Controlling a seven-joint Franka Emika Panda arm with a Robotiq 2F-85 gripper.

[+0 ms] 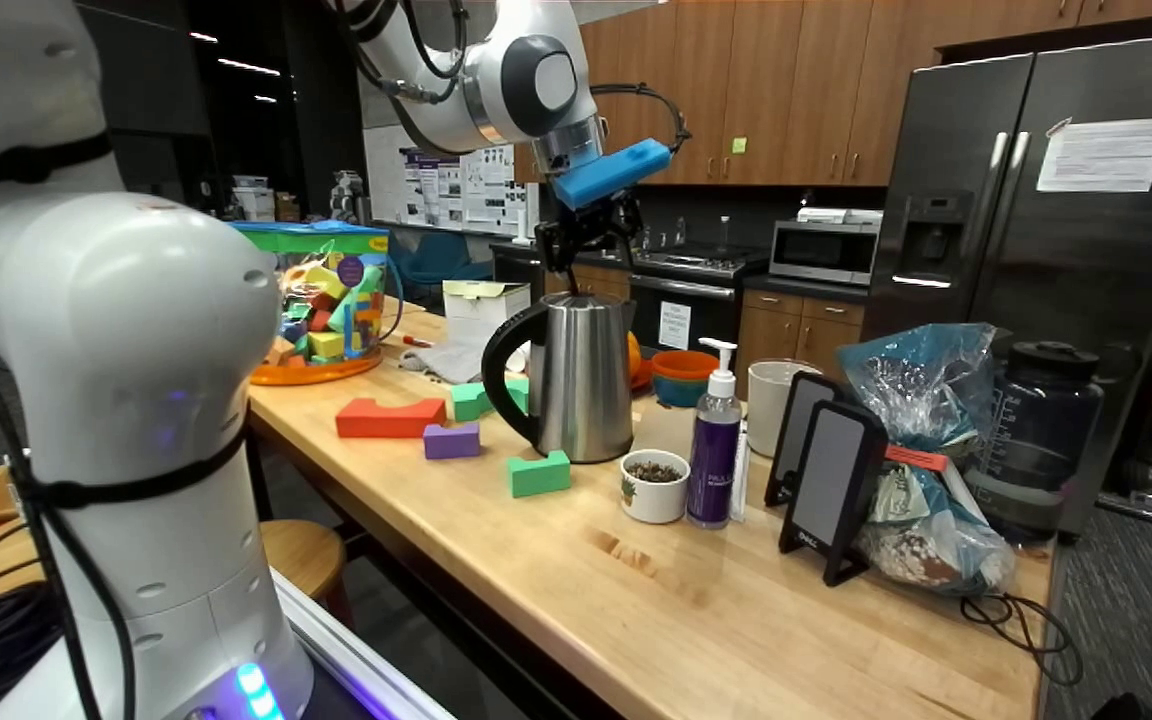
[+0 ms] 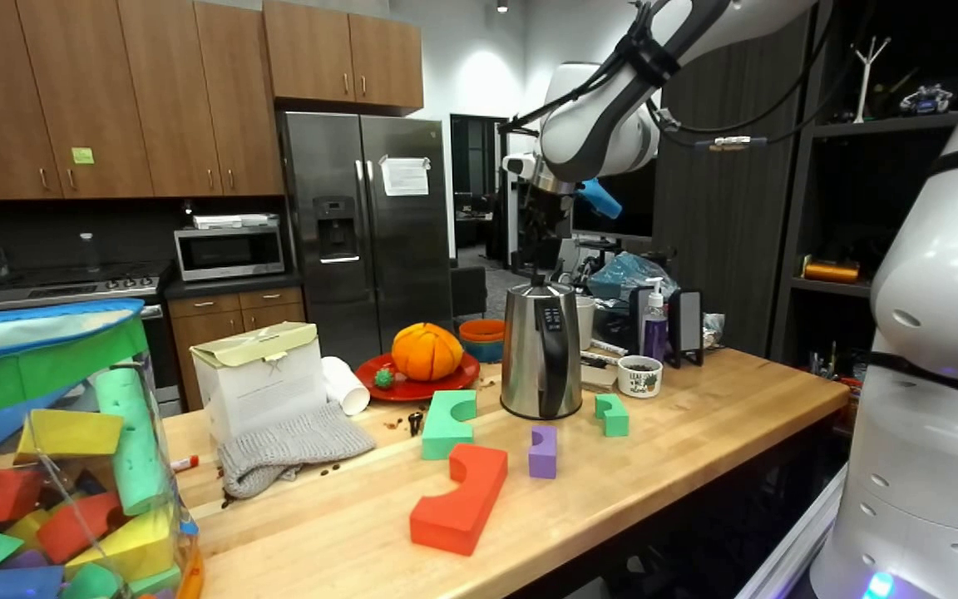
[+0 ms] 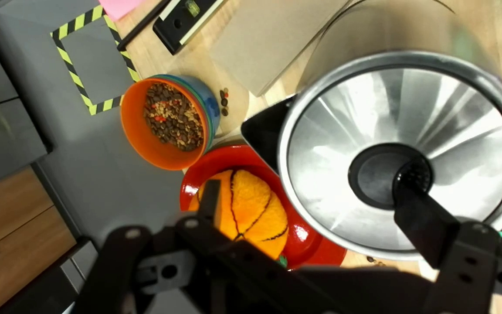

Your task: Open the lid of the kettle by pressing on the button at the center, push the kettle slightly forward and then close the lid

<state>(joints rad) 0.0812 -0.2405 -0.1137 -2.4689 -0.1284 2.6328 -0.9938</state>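
Wrist view gives the best look at it: the lid point(image 3: 401, 117) lies level within its steel rim point(image 3: 401, 56), closed, with a round black button point(image 3: 371, 176) at its centre. The gripper point(image 3: 306, 186) has its fingers point(image 3: 427, 222) spread wide and grasps nothing; one tip shows at the button's edge, and its partner hangs beyond the rim, with an orange pumpkin point(image 3: 255, 205) on its red plate point(image 3: 220, 159) showing behind. Whether that tip bears down or merely touches I honestly can't say, since the finger covers the spot. In both exterior views the kettle point(image 1: 586, 385) stands upright on the wooden counter point(image 2: 712, 391), near a small green block point(image 1: 539, 476) and a white cup point(image 1: 654, 503) of dark bits. So I'd call the opening step the one in hand, at its very start, with the push and the closing left to do. To my mind the next move wants a firm press straight down, that tip set on the button and off the bare metal, then a lift clear so the lid can swing up without catching on the finger. The push, when its turn comes, ought to be gentle and low on the body, I reckon, because the plate and some stacked bowls point(image 3: 135, 131) stand near and a tall kettle could tip.
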